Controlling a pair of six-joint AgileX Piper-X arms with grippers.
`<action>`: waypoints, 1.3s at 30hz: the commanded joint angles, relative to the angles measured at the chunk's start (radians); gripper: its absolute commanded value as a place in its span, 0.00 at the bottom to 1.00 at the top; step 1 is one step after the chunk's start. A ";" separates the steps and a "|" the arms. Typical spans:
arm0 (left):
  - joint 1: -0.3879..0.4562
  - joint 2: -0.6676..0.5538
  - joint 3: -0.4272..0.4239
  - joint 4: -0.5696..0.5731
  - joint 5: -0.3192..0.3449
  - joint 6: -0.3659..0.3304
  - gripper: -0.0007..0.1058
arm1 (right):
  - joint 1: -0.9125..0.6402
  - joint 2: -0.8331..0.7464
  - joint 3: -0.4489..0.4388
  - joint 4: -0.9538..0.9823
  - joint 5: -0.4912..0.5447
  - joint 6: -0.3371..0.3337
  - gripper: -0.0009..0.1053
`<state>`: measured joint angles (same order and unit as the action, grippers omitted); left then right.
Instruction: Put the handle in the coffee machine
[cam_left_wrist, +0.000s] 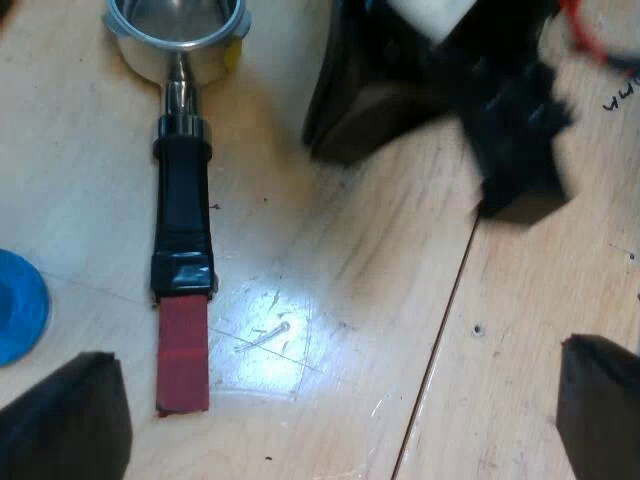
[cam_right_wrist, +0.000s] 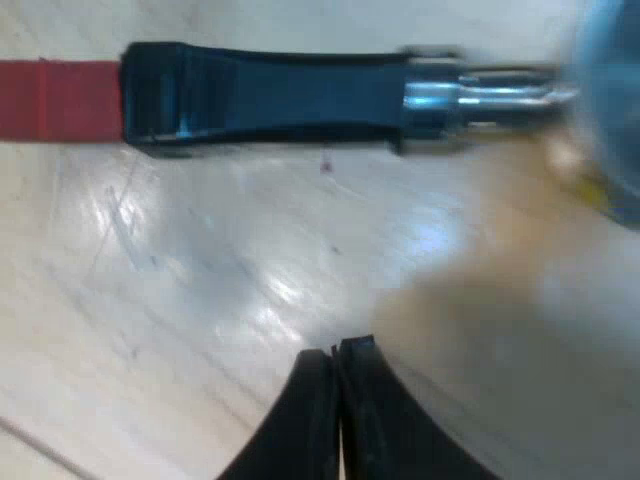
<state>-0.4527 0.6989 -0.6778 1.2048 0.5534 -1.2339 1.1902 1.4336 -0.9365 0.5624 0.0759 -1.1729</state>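
I see my right gripper (cam_right_wrist: 337, 355), fingers pressed together, over the wooden table (cam_right_wrist: 180, 270), near the holder (cam_right_wrist: 265, 95) lying flat.

One metal holder (cam_left_wrist: 182, 220), one blue tamper (cam_left_wrist: 20, 305), one wooden table (cam_left_wrist: 400, 260).

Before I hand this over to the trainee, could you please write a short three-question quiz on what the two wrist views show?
1. True or false: the metal holder is clamped in the right gripper.
2. The left gripper is: A open; B shut; C shut on the holder.
3. Fill in: the holder's handle ends in ___.
Key: 1 false, it lies loose on the table; 2 A; 3 red.
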 joint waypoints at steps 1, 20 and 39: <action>0.002 -0.006 -0.006 -0.001 -0.004 0.006 0.83 | 0.001 -0.084 -0.003 0.074 0.039 -0.024 0.01; 0.002 -0.006 -0.006 -0.055 -0.004 0.006 0.83 | -0.015 -0.224 -0.166 0.282 0.183 -0.163 0.77; 0.002 -0.006 -0.006 -0.081 -0.001 0.006 0.83 | -0.259 -0.069 -0.175 0.229 0.013 -0.259 0.91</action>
<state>-0.4527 0.6989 -0.6778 1.1283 0.5523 -1.2339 0.9396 1.3548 -1.1050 0.8040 0.1043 -1.4141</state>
